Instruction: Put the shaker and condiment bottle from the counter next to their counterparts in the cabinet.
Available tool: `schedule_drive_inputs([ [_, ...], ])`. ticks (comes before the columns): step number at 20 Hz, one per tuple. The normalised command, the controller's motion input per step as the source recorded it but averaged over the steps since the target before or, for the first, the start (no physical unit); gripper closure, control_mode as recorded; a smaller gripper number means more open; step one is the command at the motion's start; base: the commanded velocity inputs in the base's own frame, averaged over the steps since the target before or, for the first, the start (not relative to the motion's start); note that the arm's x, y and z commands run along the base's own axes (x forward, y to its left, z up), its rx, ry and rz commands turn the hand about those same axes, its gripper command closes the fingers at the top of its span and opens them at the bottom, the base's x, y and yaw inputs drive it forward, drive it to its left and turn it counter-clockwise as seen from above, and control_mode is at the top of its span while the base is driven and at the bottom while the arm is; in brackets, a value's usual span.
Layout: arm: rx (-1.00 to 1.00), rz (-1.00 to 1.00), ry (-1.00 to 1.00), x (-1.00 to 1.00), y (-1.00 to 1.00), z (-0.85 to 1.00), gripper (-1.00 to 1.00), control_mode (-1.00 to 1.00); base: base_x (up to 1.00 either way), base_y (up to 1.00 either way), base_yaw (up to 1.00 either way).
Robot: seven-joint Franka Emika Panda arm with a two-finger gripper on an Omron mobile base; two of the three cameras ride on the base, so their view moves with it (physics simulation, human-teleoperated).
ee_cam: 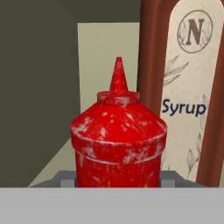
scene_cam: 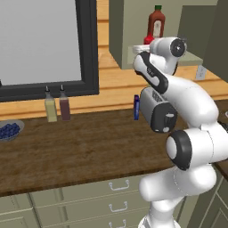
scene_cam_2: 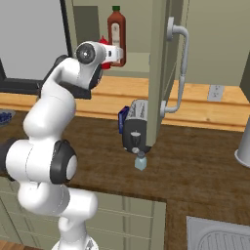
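Countertop [scene_cam: 80, 151] of dark brown wood fills the near ground, above beige drawers [scene_cam: 116, 196] with metal handles. From the lower right of the left base view the white arm [scene_cam: 187, 147] rises in a fat S-bend, elbow out toward three o'clock, forearm angling up and back toward eleven o'clock, wrist level with the cabinet [scene_cam_2: 158, 68] shelf.

On the counter near the front edge, at about six o'clock beneath the open cabinet door, stands the pale blue shaker [scene_cam_2: 140, 161], upright and untouched. Just behind it sits a dark toaster [scene_cam_2: 136, 128] with a blue packet [scene_cam_2: 122, 118] beside it. Farther along the back wall, at nine o'clock, a yellow dispenser bottle [scene_cam: 50, 109] and a brown dispenser bottle [scene_cam: 65, 107] stand side by side, with a bowl of blueberries [scene_cam: 9, 130] at the far left.

Up at the shelf, the gripper [ee_cam: 118, 181] has its jaws narrowed around the red condiment bottle [ee_cam: 118, 140], held upright, nozzle up. Just beside it at two o'clock, close enough that contact cannot be judged, rises the tall syrup bottle [ee_cam: 183, 87] with its green cap and pale label.
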Motion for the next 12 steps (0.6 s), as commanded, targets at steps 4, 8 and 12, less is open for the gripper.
schedule_drive_inputs([
  [4,0.03,0.06,0.0,0.33,-0.03,-0.28,1.0,-1.0,0.0,0.0,0.0],
  [8,0.01,0.05,0.0,0.26,-0.07,-0.24,1.0,-1.0,0.0,0.0,0.0],
  [12,0.0,0.02,0.0,0.03,-0.09,-0.25,-1.0,-1.0,0.0,0.0,0.0],
])
